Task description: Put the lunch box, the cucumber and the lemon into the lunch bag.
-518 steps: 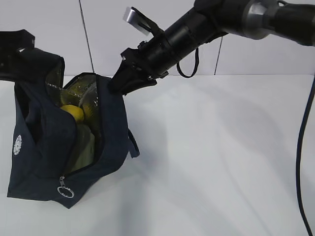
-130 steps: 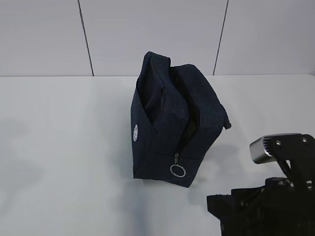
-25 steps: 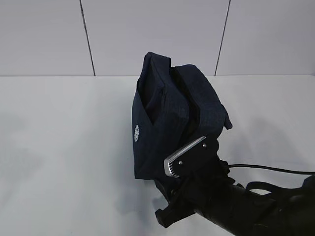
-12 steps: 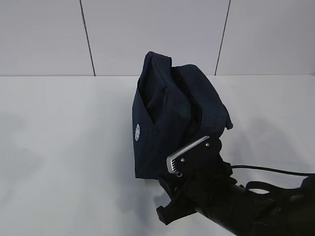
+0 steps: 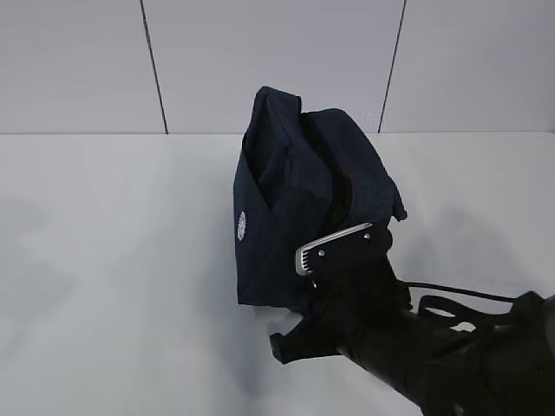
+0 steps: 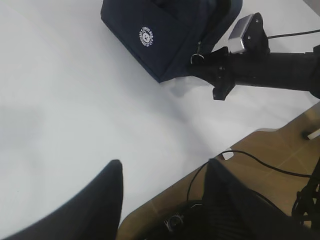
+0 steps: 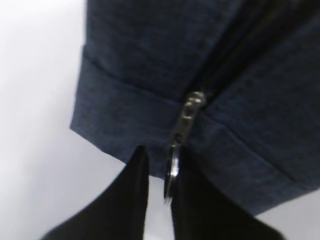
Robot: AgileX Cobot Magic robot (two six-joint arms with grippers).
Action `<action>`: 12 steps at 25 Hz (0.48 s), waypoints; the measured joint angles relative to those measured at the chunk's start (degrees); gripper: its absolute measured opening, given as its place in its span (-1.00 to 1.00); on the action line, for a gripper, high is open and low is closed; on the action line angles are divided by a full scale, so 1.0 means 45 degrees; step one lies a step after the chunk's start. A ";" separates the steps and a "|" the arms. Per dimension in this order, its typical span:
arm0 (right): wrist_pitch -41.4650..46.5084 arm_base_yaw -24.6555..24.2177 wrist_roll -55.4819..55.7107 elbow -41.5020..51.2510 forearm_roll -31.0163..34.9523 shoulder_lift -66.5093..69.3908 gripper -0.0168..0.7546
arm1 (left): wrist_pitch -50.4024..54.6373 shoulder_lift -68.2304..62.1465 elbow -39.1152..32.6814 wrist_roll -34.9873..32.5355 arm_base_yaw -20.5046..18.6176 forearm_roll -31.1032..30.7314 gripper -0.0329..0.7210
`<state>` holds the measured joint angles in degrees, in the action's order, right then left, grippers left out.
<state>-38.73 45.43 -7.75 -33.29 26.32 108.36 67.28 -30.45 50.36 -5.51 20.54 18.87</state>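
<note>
Right hand pinching the metal ring pull at the low end of the zipper. Left hand spread wide, far off. Dark blue lunch bag standing on the white desk.

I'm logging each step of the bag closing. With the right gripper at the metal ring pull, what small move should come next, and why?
Probably draw the metal ring pull along the zipper track to close it. The right gripper has its fingers pinched on either side of the ring, and the dark navy fabric lunch bag is unzipped above the slider. The left gripper hangs open, well away.
</note>
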 joint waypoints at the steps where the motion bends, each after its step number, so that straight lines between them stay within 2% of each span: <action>1: 0.0090 0.0000 0.0000 -0.0006 0.0277 0.0000 -0.81 | 0.0000 0.0000 0.0000 0.0000 0.0000 0.0000 0.10; 3: 0.0179 0.0000 0.0000 -0.0028 0.0576 0.0000 -0.94 | 0.0000 0.0000 0.0000 0.0000 0.0000 0.0000 0.10; 12: 0.0375 0.0000 -0.0028 -0.0028 0.0714 0.0000 -0.94 | 0.0000 0.0000 0.0000 0.0000 0.0000 0.0000 0.10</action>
<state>-37.05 45.43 -7.88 -33.42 29.54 108.36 67.28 -30.45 50.36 -5.51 20.54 18.87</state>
